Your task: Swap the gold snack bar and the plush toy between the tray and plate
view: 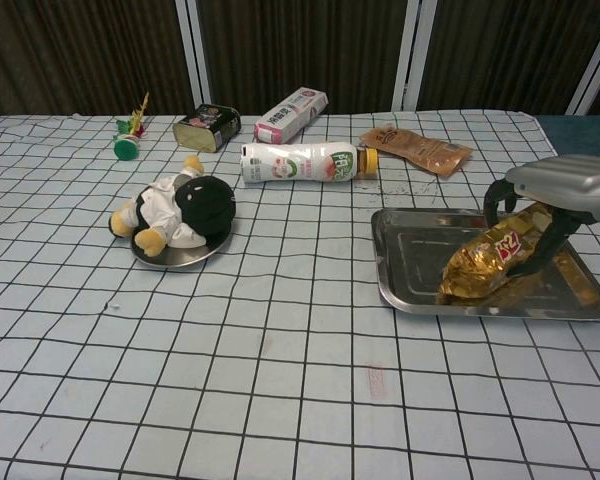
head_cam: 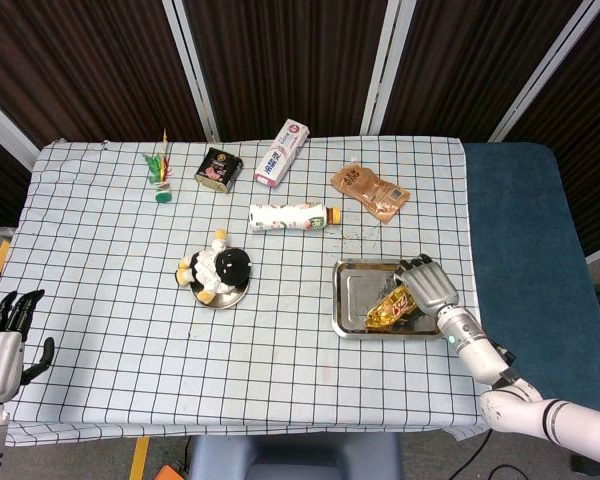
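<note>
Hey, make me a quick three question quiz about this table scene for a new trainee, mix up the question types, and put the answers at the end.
1. True or false: the plush toy lies on the round plate.
2. Multiple choice: what is the right hand doing? A) resting on the bare cloth B) curling its fingers around the gold snack bar in the tray C) holding the bottle
3. Fill in: the left hand shows only in the head view, near the table's ____ corner, holding nothing.

Key: 1 true. 2 B. 3 front left.
</note>
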Tool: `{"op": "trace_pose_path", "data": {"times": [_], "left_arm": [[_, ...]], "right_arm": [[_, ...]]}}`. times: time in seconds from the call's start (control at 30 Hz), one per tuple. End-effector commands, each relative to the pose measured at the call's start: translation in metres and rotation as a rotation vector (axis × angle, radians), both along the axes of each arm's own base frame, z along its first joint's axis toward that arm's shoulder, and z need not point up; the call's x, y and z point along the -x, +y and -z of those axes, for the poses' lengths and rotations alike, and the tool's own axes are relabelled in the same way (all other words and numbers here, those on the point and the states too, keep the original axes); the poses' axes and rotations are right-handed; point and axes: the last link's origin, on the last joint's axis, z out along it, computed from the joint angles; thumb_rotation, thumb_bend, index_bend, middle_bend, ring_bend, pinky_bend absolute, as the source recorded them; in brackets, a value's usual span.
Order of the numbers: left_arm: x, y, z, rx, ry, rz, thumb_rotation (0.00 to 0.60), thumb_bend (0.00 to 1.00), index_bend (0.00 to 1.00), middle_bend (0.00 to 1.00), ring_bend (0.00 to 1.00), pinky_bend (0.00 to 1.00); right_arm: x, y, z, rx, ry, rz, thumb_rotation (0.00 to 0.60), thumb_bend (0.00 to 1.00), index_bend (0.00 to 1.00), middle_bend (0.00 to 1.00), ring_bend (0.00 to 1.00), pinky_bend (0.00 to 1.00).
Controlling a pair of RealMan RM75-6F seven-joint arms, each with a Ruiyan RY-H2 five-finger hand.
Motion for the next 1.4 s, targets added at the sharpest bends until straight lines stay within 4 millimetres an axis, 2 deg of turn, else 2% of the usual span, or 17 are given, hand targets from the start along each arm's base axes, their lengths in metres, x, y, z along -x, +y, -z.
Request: {"op": "trace_pose_path", "data": {"times": [0.03,0.17,0.33,0.63,0.93,1.07,1.27,1.4], "left_arm": [[0.000,0.000,0.000,0.000,-0.001,-0.001,0.600,0.50,0.09,0.12,0.04,0.19],[0.000,0.000,0.000,0.002,-0.001,0.001,0.600,0.50,0.09,0.12,0.04,0.19],[-0.001,0.000,0.001,0.006,0.002,0.001,0.600,0.50,0.09,0.12,0.04,0.19],[0.000,0.000,0.001,0.013,0.005,-0.001,0.600,0.51,0.10,0.13,0.04,0.20],[0.002,0.000,-0.004,0.001,-0.006,-0.012,0.600,0.51,0.11,0.14,0.04,0.20],[0.005,0.000,-0.006,-0.005,-0.013,-0.020,0.600,0.51,0.11,0.14,0.04,0.20],[0.006,0.001,-0.006,-0.005,-0.017,-0.030,0.600,0.51,0.11,0.15,0.04,0.21],[0.006,0.001,-0.006,-0.005,-0.013,-0.027,0.600,0.51,0.12,0.15,0.05,0.21]], "right_arm": [[0.001,0.002,0.001,0.073,-0.008,-0.059,0.600,0.11,0.83,0.59,0.63,0.60],[0.002,0.002,0.000,0.108,-0.012,-0.075,0.600,0.14,0.92,0.66,0.72,0.69],[-0.014,-0.001,0.002,0.117,-0.109,-0.085,0.600,0.15,0.93,0.67,0.77,0.73],[-0.086,-0.023,0.029,0.066,-0.216,-0.243,0.600,0.15,0.93,0.67,0.77,0.73],[-0.136,-0.054,0.066,0.056,-0.231,-0.334,0.600,0.15,0.93,0.67,0.77,0.73],[-0.146,-0.065,0.077,0.077,-0.216,-0.362,0.600,0.15,0.93,0.67,0.77,0.73],[-0.148,-0.079,0.084,0.146,-0.225,-0.379,0.600,0.15,0.93,0.67,0.76,0.73],[-0.146,-0.083,0.088,0.123,-0.227,-0.392,0.600,0.15,0.88,0.66,0.67,0.71]]}}
